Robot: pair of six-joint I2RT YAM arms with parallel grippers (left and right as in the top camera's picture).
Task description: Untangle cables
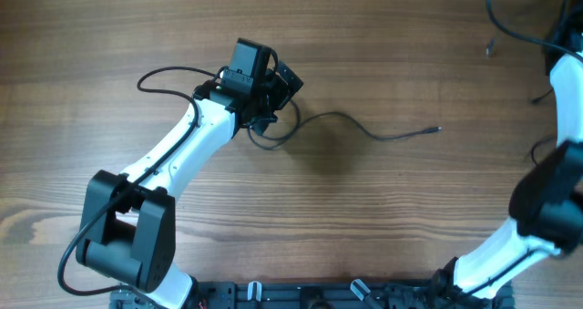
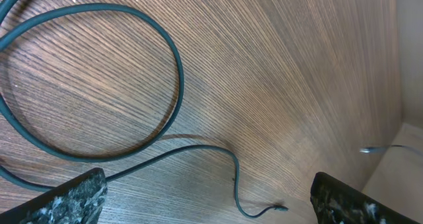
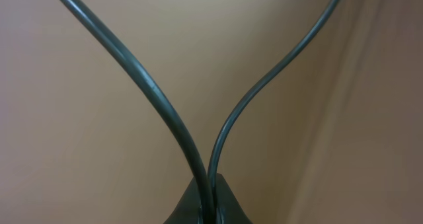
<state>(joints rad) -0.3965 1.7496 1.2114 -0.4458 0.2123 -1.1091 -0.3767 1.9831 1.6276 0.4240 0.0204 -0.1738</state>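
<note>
Two marbled dark fingers point(image 2: 74, 199) of the left gripper point(image 2: 208, 187) stand spread wide at the bottom corners of the left wrist view, with the end of a thin black wire on the wood between them. The thin black wire with a tiny connector tip point(image 2: 235, 174) lies flat on the brown wood-grain worktop point(image 1: 383, 218), curving up and then down to its tip. Beside it on the wood lies a broad loop of dark cable point(image 2: 177, 72), which looks thicker here. I cannot tell whether it belongs to the same wire.

From overhead, the left gripper hangs left of the worktop's middle, toward the far edge. The thin black wire curls in a small loop under it, then trails in a shallow wave toward the right edge, ending near the middle with its tip free. The white left arm point(image 1: 178, 149) stretches back to the near left corner.

In the right wrist view, the right gripper point(image 3: 206, 207) has its fingers pressed together, pinching two strands of a smooth dark cable point(image 3: 162, 108). The strands rise and fork apart against a blurred tan background. The white right arm point(image 1: 560, 118) stands along the right edge.
</note>
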